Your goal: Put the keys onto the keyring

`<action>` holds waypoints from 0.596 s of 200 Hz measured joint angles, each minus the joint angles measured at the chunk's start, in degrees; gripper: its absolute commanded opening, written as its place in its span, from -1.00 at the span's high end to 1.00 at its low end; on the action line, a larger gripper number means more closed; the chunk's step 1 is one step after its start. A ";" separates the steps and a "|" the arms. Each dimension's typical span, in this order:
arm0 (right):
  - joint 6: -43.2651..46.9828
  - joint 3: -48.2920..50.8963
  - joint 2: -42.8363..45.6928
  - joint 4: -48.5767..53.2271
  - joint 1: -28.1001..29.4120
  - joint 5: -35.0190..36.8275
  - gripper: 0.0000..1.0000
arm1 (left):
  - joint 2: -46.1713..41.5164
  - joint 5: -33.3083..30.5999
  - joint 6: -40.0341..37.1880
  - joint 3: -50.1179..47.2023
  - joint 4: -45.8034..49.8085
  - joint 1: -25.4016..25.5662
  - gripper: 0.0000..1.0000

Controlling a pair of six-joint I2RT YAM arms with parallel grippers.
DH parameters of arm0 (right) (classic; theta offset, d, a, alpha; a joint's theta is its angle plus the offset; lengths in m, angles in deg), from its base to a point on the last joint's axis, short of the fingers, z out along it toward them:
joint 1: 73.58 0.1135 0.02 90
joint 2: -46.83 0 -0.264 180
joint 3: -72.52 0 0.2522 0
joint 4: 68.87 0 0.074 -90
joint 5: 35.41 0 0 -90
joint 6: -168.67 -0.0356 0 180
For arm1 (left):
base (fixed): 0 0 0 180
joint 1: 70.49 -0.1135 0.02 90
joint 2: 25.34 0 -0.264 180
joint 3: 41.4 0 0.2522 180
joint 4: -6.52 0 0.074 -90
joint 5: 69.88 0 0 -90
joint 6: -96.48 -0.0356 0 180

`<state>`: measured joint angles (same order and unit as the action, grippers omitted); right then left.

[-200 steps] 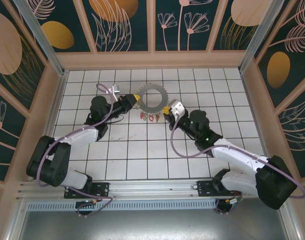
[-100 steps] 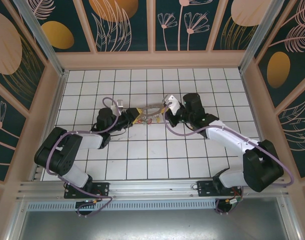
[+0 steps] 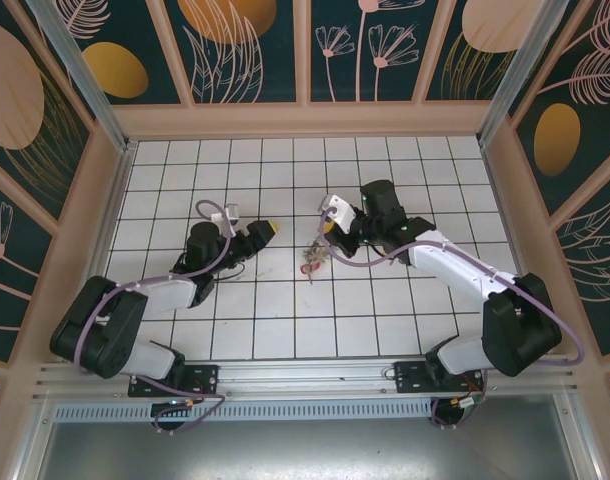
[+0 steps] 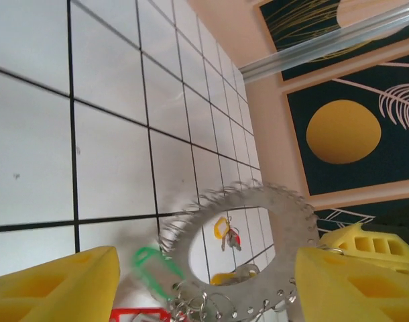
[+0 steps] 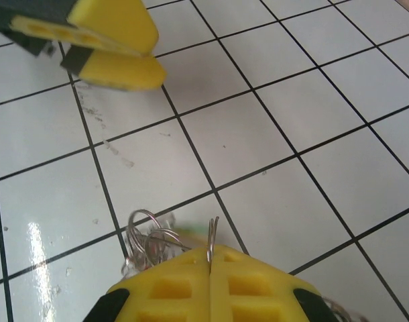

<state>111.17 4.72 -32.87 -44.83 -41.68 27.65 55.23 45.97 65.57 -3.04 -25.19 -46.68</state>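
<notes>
The keyring (image 4: 258, 198), a flat silvery hoop with holes round its rim, hangs upright from my right gripper (image 3: 328, 226), which is shut on its thin edge (image 5: 212, 236). The keys (image 3: 311, 262) dangle in a bunch below it on small wire rings (image 5: 148, 235). In the left wrist view a green key tag (image 4: 154, 268) and a red one (image 4: 131, 314) hang at the hoop's lower left, and a yellow tag (image 4: 221, 227) shows through its hole. My left gripper (image 3: 263, 231) stands open just left of the hoop, which lies between its yellow fingers (image 4: 53, 288) untouched.
The floor is white tile with black grout (image 3: 285, 330). Wooden walls with dark floral panels (image 3: 305, 50) enclose it on three sides. The two grippers face each other about one tile apart near the middle of the floor.
My left gripper has opened, let go of the keyring and drawn back to the left. The hoop has swung from flat to edge-on in the right gripper, and the keys have dropped lower.
</notes>
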 measured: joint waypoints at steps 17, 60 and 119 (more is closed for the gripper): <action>2.08 -0.24 0.02 1.11 0.04 -0.13 1.00 | -3.48 -0.39 -5.64 0.92 2.36 0.00 -0.29; 7.34 1.09 2.64 2.84 1.92 0.02 1.00 | -8.61 4.17 -21.38 3.43 1.95 0.74 -0.06; 10.40 4.09 8.11 1.53 2.40 -1.90 1.00 | -6.64 15.63 -51.21 7.19 4.85 6.47 0.32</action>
<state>121.57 8.81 -24.76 -43.30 -39.27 25.75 48.59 61.60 14.36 4.16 -20.34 -40.21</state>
